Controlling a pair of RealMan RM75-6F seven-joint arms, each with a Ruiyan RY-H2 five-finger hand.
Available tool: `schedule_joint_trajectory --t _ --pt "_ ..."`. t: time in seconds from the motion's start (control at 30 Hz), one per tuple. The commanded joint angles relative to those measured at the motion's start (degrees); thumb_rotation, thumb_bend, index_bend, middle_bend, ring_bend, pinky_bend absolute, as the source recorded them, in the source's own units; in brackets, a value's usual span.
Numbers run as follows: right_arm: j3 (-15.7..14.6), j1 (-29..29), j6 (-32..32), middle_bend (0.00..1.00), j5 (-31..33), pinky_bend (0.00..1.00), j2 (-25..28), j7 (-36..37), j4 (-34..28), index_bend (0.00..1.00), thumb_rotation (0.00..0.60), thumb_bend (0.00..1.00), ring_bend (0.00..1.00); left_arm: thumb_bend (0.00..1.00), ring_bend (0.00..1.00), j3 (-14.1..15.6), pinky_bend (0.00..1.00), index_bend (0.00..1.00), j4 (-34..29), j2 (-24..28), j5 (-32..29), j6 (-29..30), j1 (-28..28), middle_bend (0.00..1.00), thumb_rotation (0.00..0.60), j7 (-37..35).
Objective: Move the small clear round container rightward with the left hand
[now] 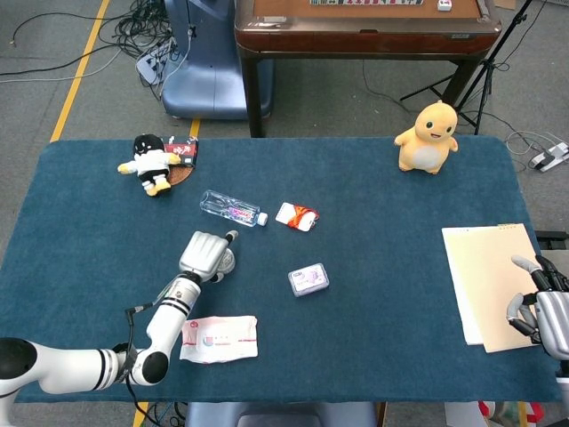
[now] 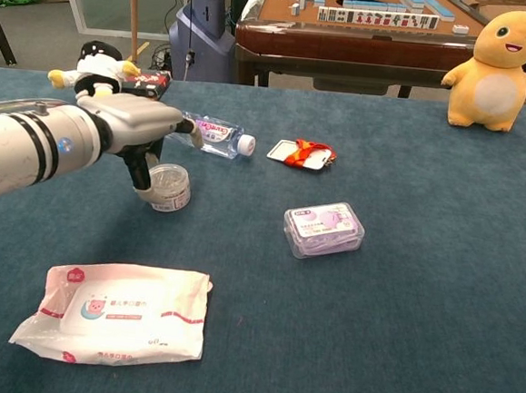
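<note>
The small clear round container (image 2: 169, 187) stands upright on the blue table cloth, left of centre. My left hand (image 2: 141, 123) hangs over its left side, the thumb reaching down against the container's left wall and the other fingers stretched out above it, not wrapped around it. In the head view my left hand (image 1: 204, 253) covers most of the container (image 1: 226, 261). My right hand (image 1: 538, 307) rests at the table's right edge beside a beige folder (image 1: 489, 280) and holds nothing.
A water bottle (image 2: 209, 133) lies just behind the container. A red-and-white packet (image 2: 303, 153) and a purple box (image 2: 323, 229) lie to its right. A wipes pack (image 2: 117, 317) lies in front. A yellow plush (image 1: 428, 136) stands and a dark-haired doll (image 1: 151, 163) lies at the back.
</note>
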Motion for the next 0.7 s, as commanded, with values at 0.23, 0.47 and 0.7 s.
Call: schedule_joint_trajectory --t 0.23,0.47,0.7 --pt "-0.12 -0.03 0.02 0.2 -0.17 0.23 -0.07 -0.2 -0.05 0.23 0.6 0.08 0.07 0.17 1.0 2.6 1.0 0.19 -9.03 4.87 4.51 5.56 4.1 1.0 0.6 0.46" --pt "-0.13 0.25 -0.58 0.2 0.11 0.23 -0.42 -1.09 -0.06 0.23 0.6 0.08 0.08 0.17 1.0 6.91 1.0 0.2 -15.38 11.93 9.96 9.79 9.82 1.0 0.6 -2.21" --pt "0.07 0.52 -1.23 0.2 0.9 0.23 -0.67 -1.52 0.04 0.23 0.6 0.08 0.08 0.16 0.88 12.67 1.0 0.19 -16.81 18.06 20.49 15.3 16.62 0.94 0.6 -6.0"
